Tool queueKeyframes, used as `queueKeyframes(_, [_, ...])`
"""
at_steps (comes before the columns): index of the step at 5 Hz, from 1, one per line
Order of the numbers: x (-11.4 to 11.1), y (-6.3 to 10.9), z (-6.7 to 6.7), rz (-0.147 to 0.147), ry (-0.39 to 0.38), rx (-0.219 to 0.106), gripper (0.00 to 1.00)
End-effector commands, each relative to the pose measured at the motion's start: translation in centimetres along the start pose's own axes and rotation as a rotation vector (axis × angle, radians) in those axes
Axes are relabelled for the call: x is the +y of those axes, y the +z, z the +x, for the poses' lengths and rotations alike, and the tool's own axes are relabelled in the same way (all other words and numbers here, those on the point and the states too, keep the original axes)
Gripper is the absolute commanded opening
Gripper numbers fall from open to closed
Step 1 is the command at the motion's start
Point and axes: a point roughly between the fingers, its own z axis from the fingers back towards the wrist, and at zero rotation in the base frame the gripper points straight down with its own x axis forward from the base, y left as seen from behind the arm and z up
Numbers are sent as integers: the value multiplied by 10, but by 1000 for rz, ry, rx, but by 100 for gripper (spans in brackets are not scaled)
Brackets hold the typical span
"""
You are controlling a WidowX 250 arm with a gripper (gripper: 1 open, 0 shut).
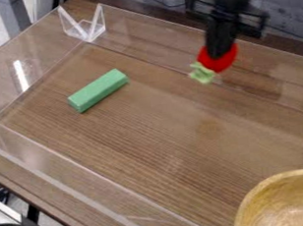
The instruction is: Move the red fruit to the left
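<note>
The red fruit [214, 60] is a small glossy strawberry with a light green leafy cap [204, 74] pointing down-left. It hangs clear of the wooden table, in the upper middle-right of the camera view. My gripper [221, 44] comes down from above and is shut on the fruit's upper end. Black fingers [223, 30] cover part of the red body.
A green rectangular block [95, 90] lies flat on the wooden table [170, 153] to the left. A clear plastic wall [57, 48] rims the work area, with a clear stand [84, 24] at the back left. A wooden bowl [287, 203] sits at the bottom right corner.
</note>
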Motion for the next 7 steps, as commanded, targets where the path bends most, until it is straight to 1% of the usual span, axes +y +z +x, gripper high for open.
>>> queueKeyframes(1, [16, 35, 0, -6, 7, -117, 0])
queueKeyframes(2, [22, 29, 2, -11, 16, -116, 0])
queueKeyframes(6, [34, 2, 9, -13, 32, -91, 0])
queueKeyframes(7, [37, -1, 11, -16, 38, -88, 0])
